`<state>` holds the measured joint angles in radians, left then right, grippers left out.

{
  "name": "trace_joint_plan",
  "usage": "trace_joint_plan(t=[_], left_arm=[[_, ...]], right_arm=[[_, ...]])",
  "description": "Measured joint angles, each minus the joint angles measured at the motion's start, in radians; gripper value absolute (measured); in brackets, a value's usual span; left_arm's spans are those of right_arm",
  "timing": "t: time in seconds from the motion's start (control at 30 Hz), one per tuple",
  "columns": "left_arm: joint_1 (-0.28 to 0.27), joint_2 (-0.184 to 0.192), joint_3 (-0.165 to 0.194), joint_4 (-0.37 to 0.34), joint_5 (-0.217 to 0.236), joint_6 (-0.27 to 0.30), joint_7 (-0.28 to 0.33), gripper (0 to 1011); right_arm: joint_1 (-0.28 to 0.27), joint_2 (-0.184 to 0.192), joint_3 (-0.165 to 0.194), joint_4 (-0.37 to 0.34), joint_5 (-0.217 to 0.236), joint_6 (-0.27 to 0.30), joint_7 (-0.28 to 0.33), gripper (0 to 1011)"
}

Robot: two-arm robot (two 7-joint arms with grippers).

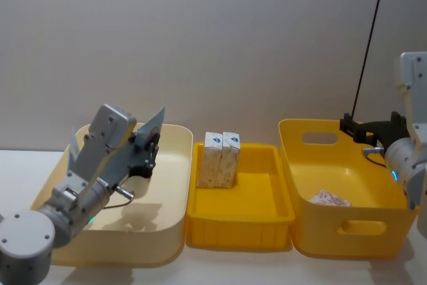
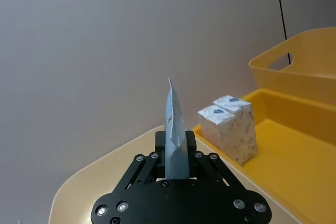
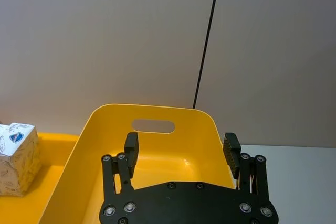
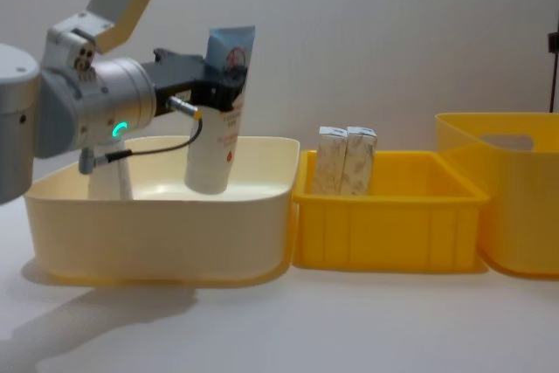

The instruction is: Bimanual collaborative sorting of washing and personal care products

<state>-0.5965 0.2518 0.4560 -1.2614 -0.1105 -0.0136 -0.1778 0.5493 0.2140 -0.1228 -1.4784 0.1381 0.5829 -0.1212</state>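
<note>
The left gripper (image 4: 215,92) is clamped on a white squeeze tube (image 4: 218,120) high on its body. It holds the tube nearly upright over the cream bin (image 4: 157,224) at the left of the row. The pale-blue crimped end points up, and the cap end hangs about level with the bin's rim, towards its right side. From the left wrist, the fingers (image 2: 157,142) press flat against the tube (image 2: 173,124) on both sides. Another white item (image 4: 109,183) stands at the bin's left, half hidden by the arm, and I cannot tell whether it is a second tube. Two beige-marbled cartons (image 1: 213,161) stand touching side by side in the far-left corner of the shallow yellow tray (image 1: 240,228) in the middle. A red-speckled carton (image 1: 329,198) lies on the floor of the deep yellow bin (image 1: 320,231) at the right. The right gripper (image 1: 360,130) hovers over that bin's far-right rim with its jaws spread and nothing between them. The step in hand looks like handling the tube at the cream bin, though one moment cannot show whether it is going in or coming out. If it is going in, the next move calls for a straight descent until the cap meets the bin floor. The tube should stay apart from the bin's right wall and the white item, and the jaws should open only then so the tube does not topple.
</note>
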Motion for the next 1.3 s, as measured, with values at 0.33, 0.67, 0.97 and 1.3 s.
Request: trace_joint_plan(t=[0.33,0.67,0.97,1.3], left_arm=[[-0.027,0.009,-0.006,-0.045,0.025,-0.014,-0.011,200],[-0.061,0.016,-0.011,-0.091,0.051,-0.029,-0.024,200],[-0.083,0.014,-0.013,-0.115,0.064,-0.038,-0.036,199],[-0.089,0.008,-0.021,-0.145,0.070,-0.040,-0.048,199]], right_arm=[[0.000,0.000,0.000,0.000,0.000,0.000,0.000,1001],[-0.005,0.021,-0.023,0.001,-0.007,-0.019,0.046,1001],[-0.012,0.053,-0.052,0.001,0.000,-0.039,0.137,1001],[-0.015,0.091,-0.087,0.004,0.023,-0.051,0.265,1001]])
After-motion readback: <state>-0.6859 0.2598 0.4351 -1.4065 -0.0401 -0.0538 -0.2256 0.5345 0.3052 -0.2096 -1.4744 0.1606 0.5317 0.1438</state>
